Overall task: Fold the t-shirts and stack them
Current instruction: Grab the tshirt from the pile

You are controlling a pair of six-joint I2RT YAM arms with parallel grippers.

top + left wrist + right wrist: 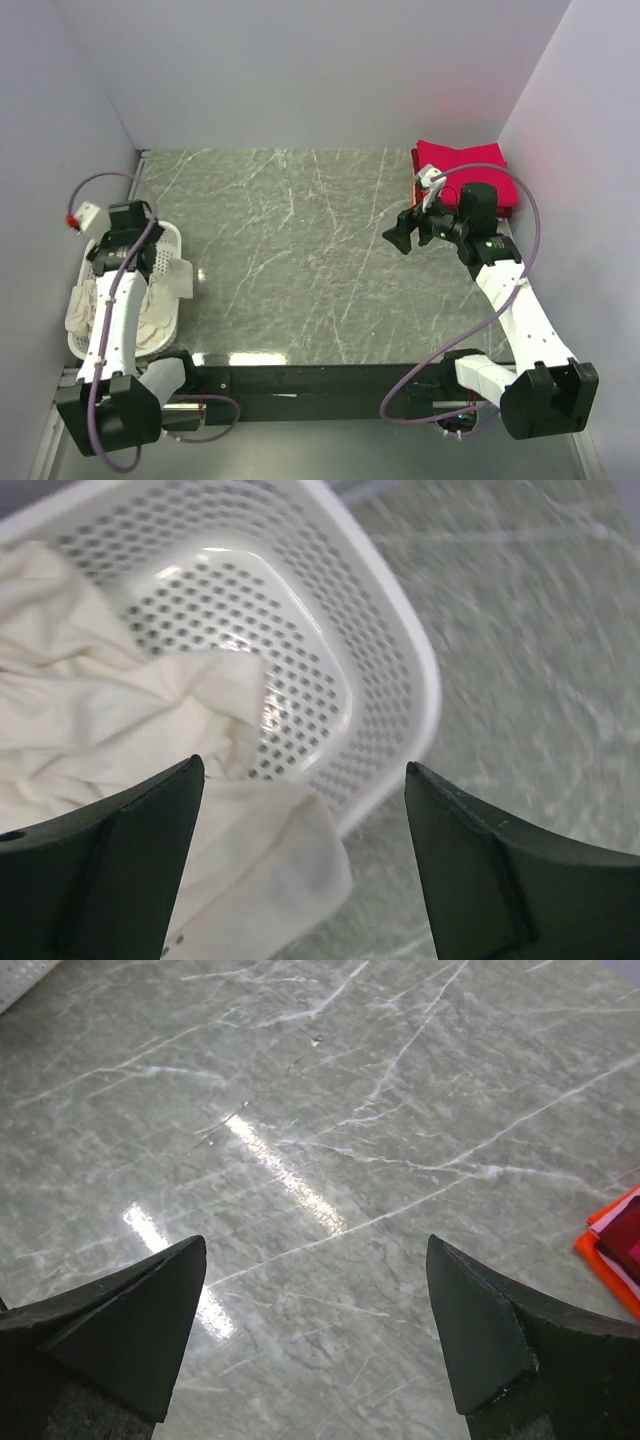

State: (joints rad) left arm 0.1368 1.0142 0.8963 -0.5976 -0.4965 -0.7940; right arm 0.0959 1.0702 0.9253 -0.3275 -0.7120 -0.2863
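Starting at the near edge: both arm bases are bolted along the front of the grey marbled table [300, 250]. Near left, a white perforated basket [172, 240] sits on the table against the left wall, with the cream-white t-shirt [100, 710] bunched inside it; one flap of the cloth spills over the basket's rim onto the table side. The far end of the basket floor is bare. The left gripper [300, 780] hangs above the basket pointing down into it, jaws spread wide, nothing between them, not touching cloth or plastic. Further out on the right, the right gripper [316, 1250] hovers over bare table, jaws also wide apart and holding nothing, aimed toward the table's middle. Just behind that wrist, in the far right corner by the wall, the crimson-pink t-shirt [465, 165] lies folded flat on top of the orange-red t-shirt [600, 1245], whose edge peeks out along the stack's side. The stack is well apart from the basket, and the right arm's wrist partly covers its near edge in the top view.
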